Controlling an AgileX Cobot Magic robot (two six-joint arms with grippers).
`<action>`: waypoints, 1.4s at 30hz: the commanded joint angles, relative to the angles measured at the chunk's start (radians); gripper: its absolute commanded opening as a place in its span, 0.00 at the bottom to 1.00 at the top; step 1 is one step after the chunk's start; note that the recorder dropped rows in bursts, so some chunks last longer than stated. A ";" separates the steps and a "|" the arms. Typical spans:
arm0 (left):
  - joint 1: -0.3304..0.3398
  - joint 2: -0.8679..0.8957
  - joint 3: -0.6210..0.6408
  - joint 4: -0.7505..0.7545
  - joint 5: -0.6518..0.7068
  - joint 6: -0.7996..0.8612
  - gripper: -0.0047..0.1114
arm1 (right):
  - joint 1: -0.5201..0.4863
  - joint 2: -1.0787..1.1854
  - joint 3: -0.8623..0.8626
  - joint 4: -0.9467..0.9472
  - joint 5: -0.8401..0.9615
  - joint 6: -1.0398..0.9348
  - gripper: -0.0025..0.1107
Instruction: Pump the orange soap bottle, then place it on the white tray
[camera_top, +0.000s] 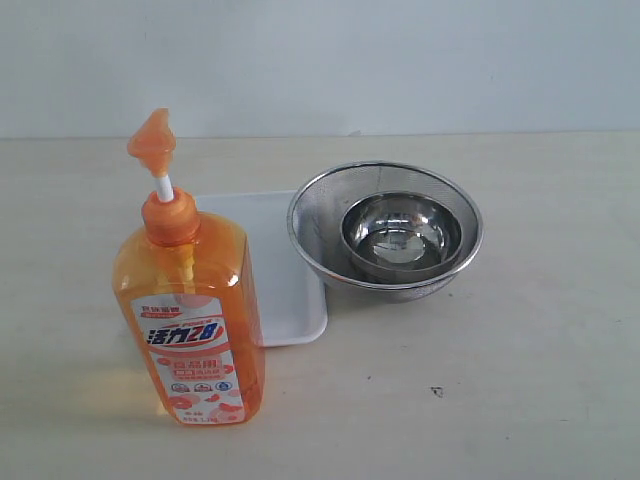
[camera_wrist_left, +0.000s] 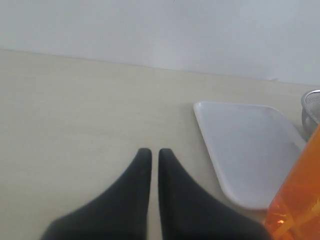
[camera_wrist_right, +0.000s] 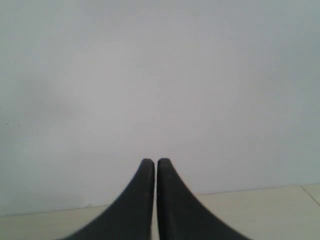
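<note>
The orange soap bottle (camera_top: 190, 320) is seen standing upright on the pale table (camera_top: 500, 400), its long axis vertical and its base flat on the tabletop. The pump head (camera_top: 152, 140) is at the top, raised on its white stem. Its spout seems to be turned away from the exterior camera, though the exact direction cannot be told. The label (camera_top: 190, 355) is turned toward that camera.

The white tray (camera_top: 285, 290) lies flat just behind the bottle, and its left part is hidden by the bottle in the exterior view. The bottle is not on the tray; it is placed on the table in front of it. A round mesh strainer (camera_top: 320, 225) is set at the tray's right side, its rim overlapping the tray's edge in this view. A small shiny steel bowl (camera_top: 400, 235) is held inside it.

Neither arm is shown in the exterior view. In the left wrist view, the left gripper (camera_wrist_left: 151, 152) is seen above bare table. Its jaws are brought together to a thin slit with nothing between them, and the tray (camera_wrist_left: 245, 150) and an edge of the bottle (camera_wrist_left: 300, 200) are off to one side. In the right wrist view, the right gripper (camera_wrist_right: 151, 162) is likewise closed on nothing and is aimed at the plain wall (camera_wrist_right: 160, 75).
</note>
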 joint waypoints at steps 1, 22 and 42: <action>0.000 -0.004 0.004 -0.004 -0.002 0.004 0.08 | -0.001 0.065 -0.007 -0.031 0.013 -0.137 0.02; 0.000 -0.004 0.004 -0.004 -0.002 0.004 0.08 | 0.591 0.709 -0.107 -0.030 0.064 -0.750 0.02; 0.000 -0.004 0.004 -0.004 -0.007 0.004 0.08 | 0.757 0.852 -0.112 0.080 -0.397 -0.265 0.02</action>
